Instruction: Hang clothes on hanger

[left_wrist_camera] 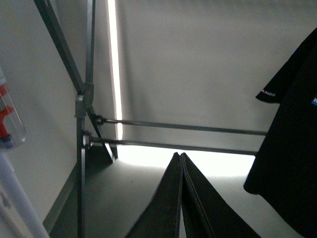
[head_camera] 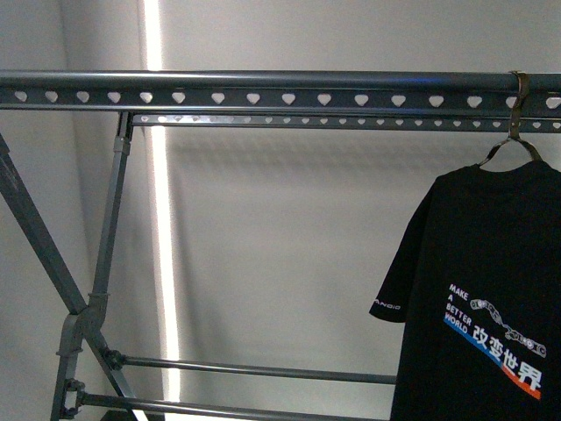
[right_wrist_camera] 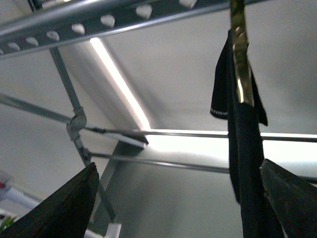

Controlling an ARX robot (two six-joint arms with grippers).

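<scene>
The black T-shirt with the white "MAKE A BETTER WORLD" print hangs at the right of the front view from a metal hook over the top rail of the grey drying rack. It shows at the right edge of the left wrist view and edge-on in the right wrist view. My left gripper is shut and empty, away from the shirt. My right gripper is open below the rail, the shirt hanging just inside one finger. Neither arm shows in the front view.
The rack's slanted legs stand at the left and two lower crossbars run across. A plain grey wall with a bright vertical light strip lies behind. A clear object with a red part shows at the left wrist view's edge.
</scene>
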